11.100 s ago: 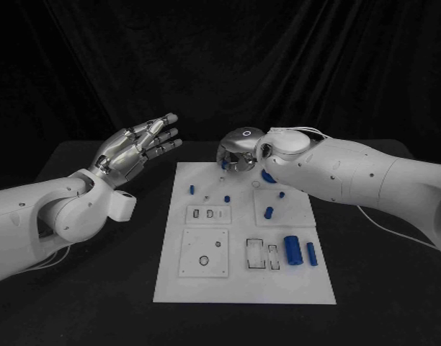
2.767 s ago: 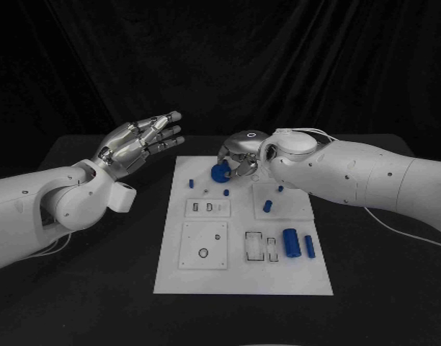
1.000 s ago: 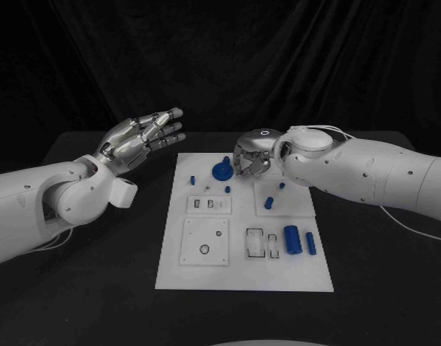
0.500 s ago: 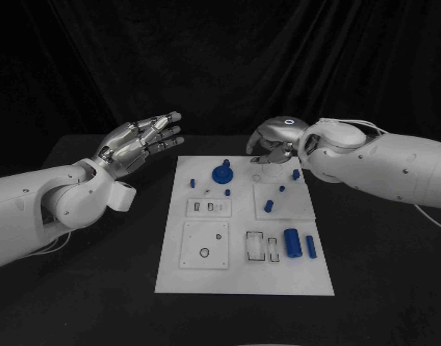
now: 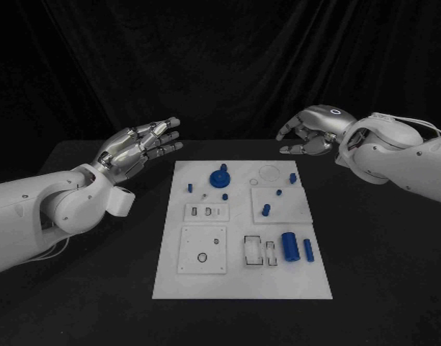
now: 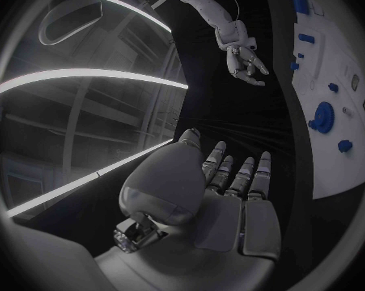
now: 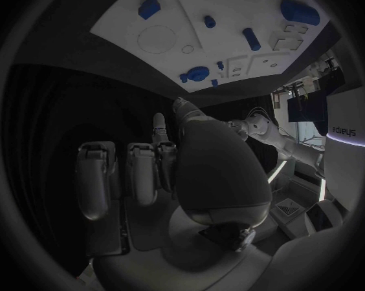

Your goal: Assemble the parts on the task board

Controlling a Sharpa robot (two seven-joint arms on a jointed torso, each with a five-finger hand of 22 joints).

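The white task board (image 5: 241,281) lies in the middle of the table. A round blue part (image 5: 220,175) with a short stem on top stands near its far edge, free of both hands. My right hand (image 5: 309,133) hovers above the table beyond the board's far right corner, fingers loosely bent and apart, holding nothing. My left hand (image 5: 137,148) is raised left of the board, palm sideways, fingers spread and empty. The left wrist view shows that hand (image 6: 223,194), the right hand (image 6: 246,58) and the round part (image 6: 321,118). The right wrist view shows its own fingers (image 7: 138,174) and the round part (image 7: 199,73).
Small blue pegs (image 5: 190,187) (image 5: 279,192) (image 5: 265,210) sit on the board's far half. A thick blue cylinder (image 5: 290,247) and a thinner one (image 5: 309,249) lie at its right side. Square plates with slots (image 5: 205,250) occupy its near half. Black table surrounds the board.
The right hand set the round blue part down near the board's far edge, let go, and has lifted away to the right and back. The left hand has stayed raised.
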